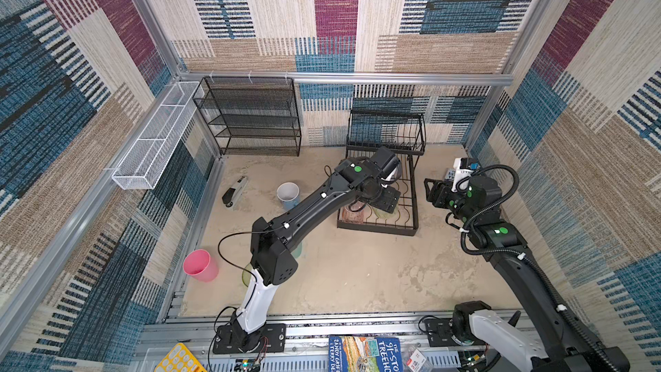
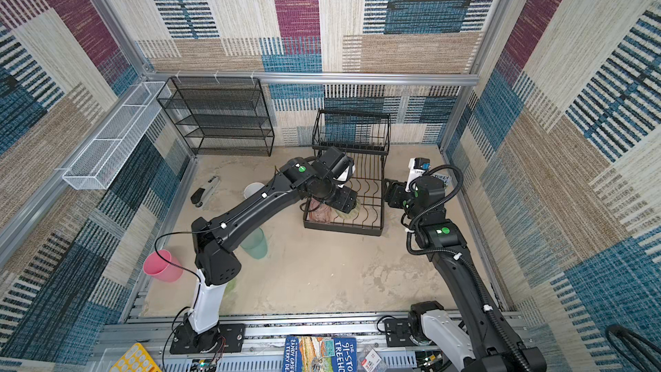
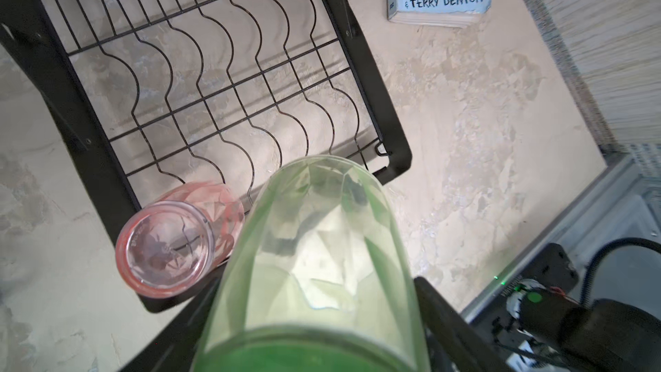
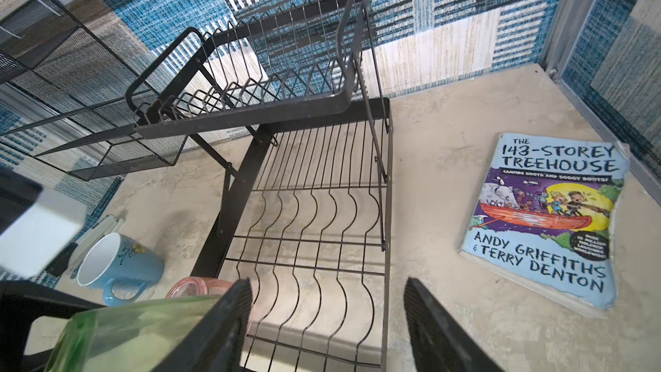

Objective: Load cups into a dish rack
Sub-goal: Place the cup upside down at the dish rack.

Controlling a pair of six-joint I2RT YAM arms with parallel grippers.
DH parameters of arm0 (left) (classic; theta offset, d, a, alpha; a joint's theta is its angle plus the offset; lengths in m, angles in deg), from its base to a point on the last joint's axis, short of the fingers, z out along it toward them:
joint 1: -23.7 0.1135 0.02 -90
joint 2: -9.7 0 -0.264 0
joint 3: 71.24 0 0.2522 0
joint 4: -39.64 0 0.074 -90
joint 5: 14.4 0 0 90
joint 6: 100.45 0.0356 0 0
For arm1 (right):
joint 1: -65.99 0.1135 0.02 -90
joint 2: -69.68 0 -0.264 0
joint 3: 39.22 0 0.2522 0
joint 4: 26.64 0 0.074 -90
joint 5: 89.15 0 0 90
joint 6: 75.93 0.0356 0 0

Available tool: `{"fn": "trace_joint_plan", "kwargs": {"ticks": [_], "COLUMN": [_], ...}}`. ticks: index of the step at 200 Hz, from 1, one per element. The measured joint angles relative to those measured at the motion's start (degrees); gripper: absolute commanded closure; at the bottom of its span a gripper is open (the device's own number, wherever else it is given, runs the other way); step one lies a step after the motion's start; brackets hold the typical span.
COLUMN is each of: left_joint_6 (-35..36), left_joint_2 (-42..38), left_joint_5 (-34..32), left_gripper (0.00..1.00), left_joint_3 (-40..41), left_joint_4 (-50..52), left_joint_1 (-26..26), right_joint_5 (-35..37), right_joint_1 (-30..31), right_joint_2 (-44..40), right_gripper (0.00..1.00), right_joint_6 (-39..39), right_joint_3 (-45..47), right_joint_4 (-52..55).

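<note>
Held green tumbler [image 3: 322, 245] in left gripper [image 1: 385, 205], jaws spread wide round its body | hung it tilted over dish rack [image 3: 393, 144] lower tray, just beside inverted peach-pink cup [image 3: 171, 245] | found right gripper [image 4: 329, 302] parted, empty, beside rack | judged tumbler light, stiff, slick-faceted; best taken mid-body, gently.

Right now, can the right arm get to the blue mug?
Probably not easily. The right gripper is open and empty, but the blue mug stands beyond the dish rack, and the left arm, holding a green tumbler, stretches between them.
</note>
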Motion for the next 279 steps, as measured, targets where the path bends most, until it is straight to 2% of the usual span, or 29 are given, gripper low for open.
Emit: {"fn": "trace_joint_plan", "kwargs": {"ticks": [44,91,214,279], "left_joint_6": [3.4,4.2,5.6,6.2], "left_joint_2": [6.8,11.7,18.6,19.5], "left_joint_5": [-6.1,-9.1,-11.2,-11.1], "left_gripper": [0.36,0.36,0.37,0.29], "left_joint_3": [-5.7,-8.3,-9.9,-9.9], "left_joint_4": [2.7,4.6,4.9,4.9], "left_joint_1": [-2.3,-2.6,-2.2,-1.4], "right_joint_5": [-0.7,-1.8,-4.0,-4.5], "right_joint_1": [-0.4,-0.4,-0.5,-0.5], "right_joint_2": [-0.2,-0.3,-0.5,0.0], "right_gripper": [0.30,0.30,0.29,0.29], "right_joint_6": [0.2,0.2,-0.1,-0.5], "right_joint_3": [1.2,3.0,5.2,5.4], "right_joint_4": [-0.4,-1.2,-2.8,-3.5]}}
